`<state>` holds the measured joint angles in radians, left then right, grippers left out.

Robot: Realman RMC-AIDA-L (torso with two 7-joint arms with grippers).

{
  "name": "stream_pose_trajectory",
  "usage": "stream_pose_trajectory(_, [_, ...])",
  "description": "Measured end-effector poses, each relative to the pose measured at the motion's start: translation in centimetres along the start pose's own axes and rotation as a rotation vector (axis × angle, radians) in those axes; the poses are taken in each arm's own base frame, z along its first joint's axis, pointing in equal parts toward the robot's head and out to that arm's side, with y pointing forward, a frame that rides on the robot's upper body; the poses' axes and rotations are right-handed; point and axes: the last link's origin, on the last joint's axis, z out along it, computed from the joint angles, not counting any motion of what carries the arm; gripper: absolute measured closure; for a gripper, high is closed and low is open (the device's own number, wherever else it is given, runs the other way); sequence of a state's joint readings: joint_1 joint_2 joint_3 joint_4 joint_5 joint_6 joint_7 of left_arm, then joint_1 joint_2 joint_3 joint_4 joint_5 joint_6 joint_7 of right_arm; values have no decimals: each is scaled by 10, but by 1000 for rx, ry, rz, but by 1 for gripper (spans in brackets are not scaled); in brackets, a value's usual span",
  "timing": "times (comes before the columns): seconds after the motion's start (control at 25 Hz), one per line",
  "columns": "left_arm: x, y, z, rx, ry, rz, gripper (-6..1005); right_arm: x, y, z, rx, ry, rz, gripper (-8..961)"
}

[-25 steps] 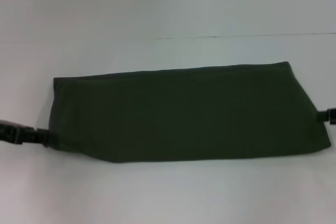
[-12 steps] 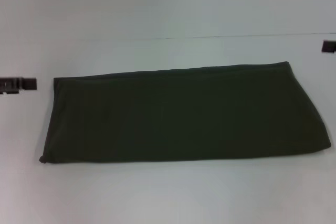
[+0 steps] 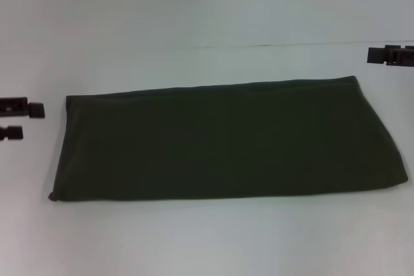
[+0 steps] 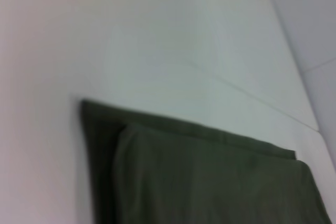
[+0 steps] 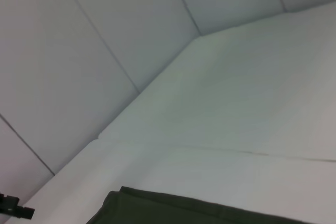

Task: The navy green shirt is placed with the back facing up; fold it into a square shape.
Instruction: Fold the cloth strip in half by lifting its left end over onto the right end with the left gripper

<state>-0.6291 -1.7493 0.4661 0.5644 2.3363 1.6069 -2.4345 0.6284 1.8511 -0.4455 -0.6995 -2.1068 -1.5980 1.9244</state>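
**Folded green shirt lies as a long band, both pincers drawn off to its ends**

White worktop (image 3: 207, 244) fills nearly the whole head view, crossed by a thin seam line. Everything is placed here relative to the navy green shirt (image 3: 226, 140), the largest object on it.

That shirt lies flat in the middle of the worktop, already folded into a long, wide band, far from square. Its plain dark olive back faces up; no lettering shows. The left wrist view shows layered cloth (image 4: 210, 177) with one folded edge stepped slightly inside the layer beneath.

Off the shirt's left end, apart from the cloth, is the left pincer (image 3: 22, 121); two dark fingers show with a clear gap between them, holding nothing. Off the shirt's far right corner, above and beyond it, the right pincer (image 3: 388, 55) shows only as a dark block at the frame edge; whether its fingers are apart or together cannot be told.

Judged from this, the remaining step is folding the band end over end. Risks: a pincer pinching only the top layer would peel the stack open; gripping unevenly at the slanted right end would drag the band askew and leave a lopsided shape.
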Motion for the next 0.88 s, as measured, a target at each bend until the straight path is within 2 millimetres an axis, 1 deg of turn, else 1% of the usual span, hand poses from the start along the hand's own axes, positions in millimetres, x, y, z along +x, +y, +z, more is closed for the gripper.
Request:
stream_pose_trajectory(0.12, [-7,-6,0,22,-23,-87,97,-2,1,-2,-10,-4,-38,26])
stream_pose_trajectory(0.24, [-14,-10,0,5,-16,-143,98,-5,2,-4,-20,1,-58,26])
stream_pose_trajectory(0.36, [-24,-14,2,-21,-24,-184,99,-9,3,-2,-24,6,-75,26])
stream_pose_trajectory(0.4, [-30,-17,3,-30,-25,-201,99,-10,3,-1,-26,6,-77,26])
stream_pose_trajectory(0.56, [-46,-24,5,-54,-12,-242,98,-17,8,6,-48,13,-85,26])
stream_pose_trajectory(0.72, [-52,-26,4,-87,-2,-273,98,-19,15,16,-88,33,-90,26])
stream_pose_trajectory(0.88, [-57,-23,6,-119,-23,-292,98,-15,23,30,-134,76,-141,26])
